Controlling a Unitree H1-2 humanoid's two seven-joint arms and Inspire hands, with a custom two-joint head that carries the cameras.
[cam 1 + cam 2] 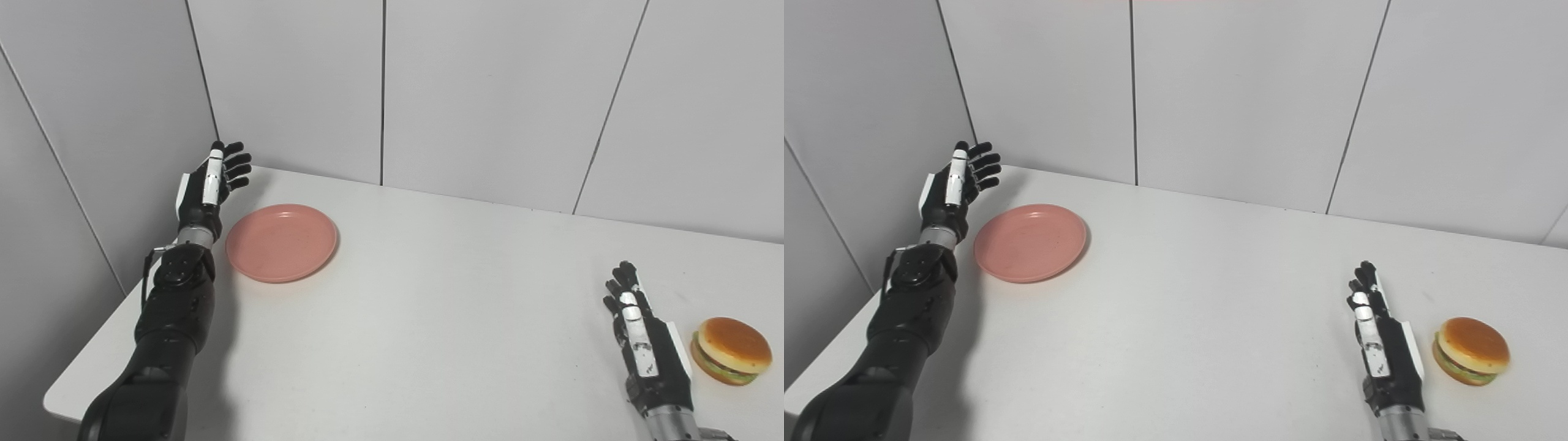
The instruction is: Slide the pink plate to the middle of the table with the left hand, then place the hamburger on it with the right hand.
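Observation:
The pink plate lies flat on the white table, near its far left corner. My left hand is raised just left of and behind the plate, open, fingers spread toward it, holding nothing and not touching it. The hamburger sits upright near the right front of the table. Just left of the burger, my right hand rests low over the table, open and empty, with a small gap between them.
Grey panelled walls close the table in at the back and on the left, right behind my left hand. The table's left corner edge is beside my left forearm.

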